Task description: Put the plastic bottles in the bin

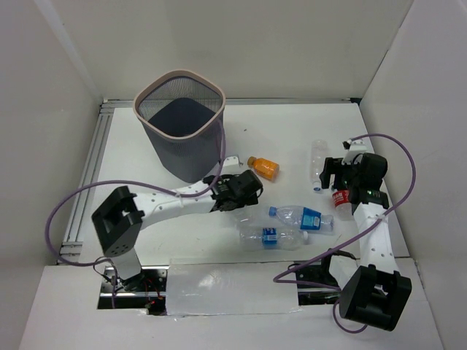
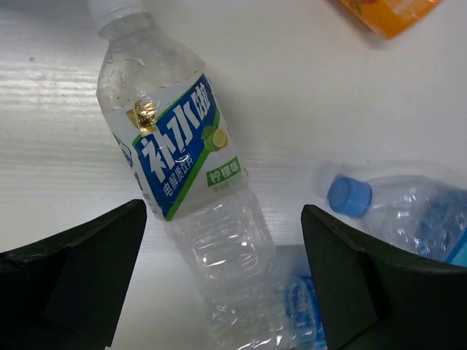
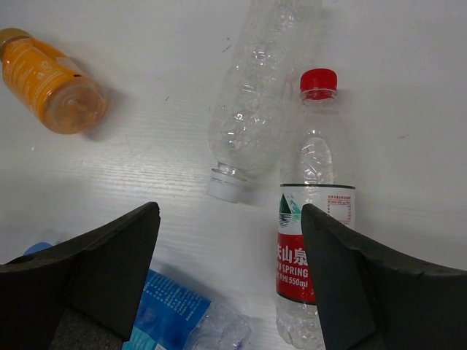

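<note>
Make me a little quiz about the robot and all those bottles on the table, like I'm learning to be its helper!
1. True or false: the orange bottle is already inside the bin.
2. What colour is the cap of the bottle with the red label? A blue, B red, C white.
3. Fill the gap: the left gripper hangs ___ (open or shut) over a blue-labelled bottle.

Key: 1 false, it lies on the table beside the bin. 2 B. 3 open.

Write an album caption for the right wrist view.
Open right hand above a red-capped bottle and a plain clear bottle, orange bottle nearby.
</note>
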Available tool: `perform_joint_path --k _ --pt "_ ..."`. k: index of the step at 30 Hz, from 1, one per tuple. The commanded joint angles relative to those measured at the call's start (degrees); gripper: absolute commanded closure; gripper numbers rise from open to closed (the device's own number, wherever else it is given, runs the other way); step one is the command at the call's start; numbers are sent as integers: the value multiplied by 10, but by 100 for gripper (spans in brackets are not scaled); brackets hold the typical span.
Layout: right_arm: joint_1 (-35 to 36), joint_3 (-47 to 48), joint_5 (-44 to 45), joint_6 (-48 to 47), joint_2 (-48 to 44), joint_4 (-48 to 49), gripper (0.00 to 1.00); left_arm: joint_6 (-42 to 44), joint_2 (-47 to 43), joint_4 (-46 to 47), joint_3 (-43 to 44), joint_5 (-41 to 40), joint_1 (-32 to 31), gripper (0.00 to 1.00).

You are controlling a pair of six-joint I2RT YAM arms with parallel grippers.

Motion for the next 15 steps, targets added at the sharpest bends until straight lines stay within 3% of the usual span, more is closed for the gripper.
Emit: perform_joint_path --k 1,4,13,15 --pt "-5 -11 -9 -5 -2 17 15 -94 75 -128 78 -55 -1 0" --pt "-5 -11 -9 -5 -2 23 15 -102 109 -151 99 -41 -1 0" --pt "-5 -11 -46 -18 8 23 13 -80 145 -96 80 -18 -1 0" --pt "-5 -16 -66 -35 14 17 13 -73 146 -85 80 -18 -1 5"
